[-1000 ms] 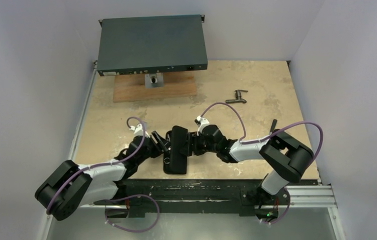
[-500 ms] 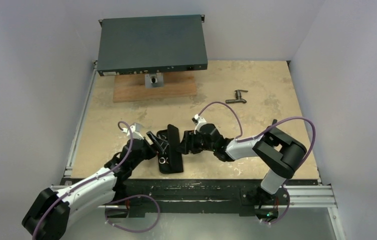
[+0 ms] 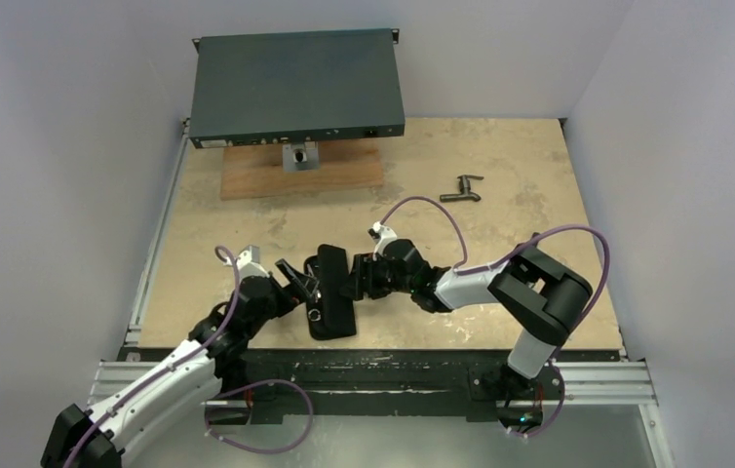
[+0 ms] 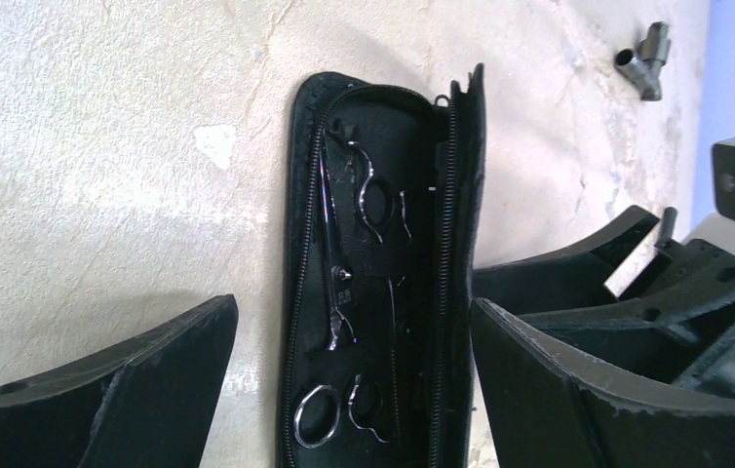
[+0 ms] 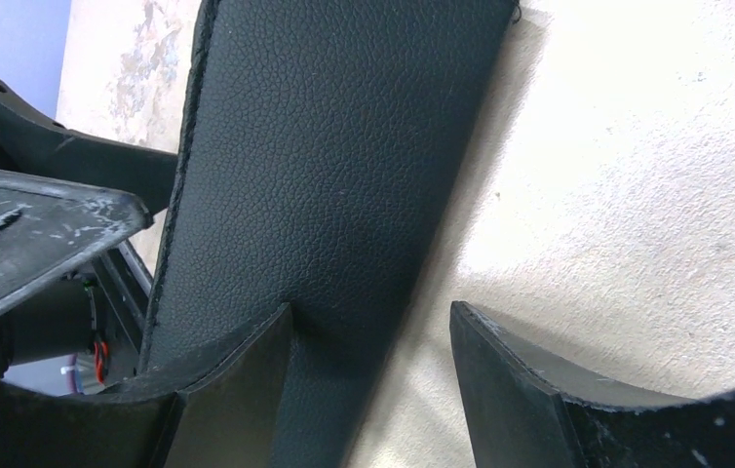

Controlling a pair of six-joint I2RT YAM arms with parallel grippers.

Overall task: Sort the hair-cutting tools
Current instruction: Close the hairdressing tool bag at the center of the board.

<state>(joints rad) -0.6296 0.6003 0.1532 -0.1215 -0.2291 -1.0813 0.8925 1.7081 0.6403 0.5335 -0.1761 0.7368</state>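
A black zip case (image 3: 330, 314) lies open near the table's front edge, its lid (image 5: 325, 146) standing up on edge. In the left wrist view, silver scissors (image 4: 325, 414) sit strapped inside the case (image 4: 383, 127), with a second pair of handles (image 4: 375, 200) further in. The scissors glint faintly in the top view (image 3: 315, 314). My left gripper (image 4: 354, 304) is open wide, its fingers on either side of the case's near end and apart from it (image 3: 295, 281). My right gripper (image 5: 371, 310) is open, with one finger against the lid's outer face (image 3: 356, 278). No comb or clip can be made out.
A dark metal T-shaped fitting (image 3: 463, 187) lies at the back right, also in the left wrist view (image 4: 648, 60). A dark flat equipment box (image 3: 295, 83) rests on a wooden board (image 3: 344, 175) at the back. White walls enclose the table.
The case is still open, its lid upright, and it has shifted slightly left. My left gripper opened wider and drew back to the left; the right gripper followed the lid leftwards.
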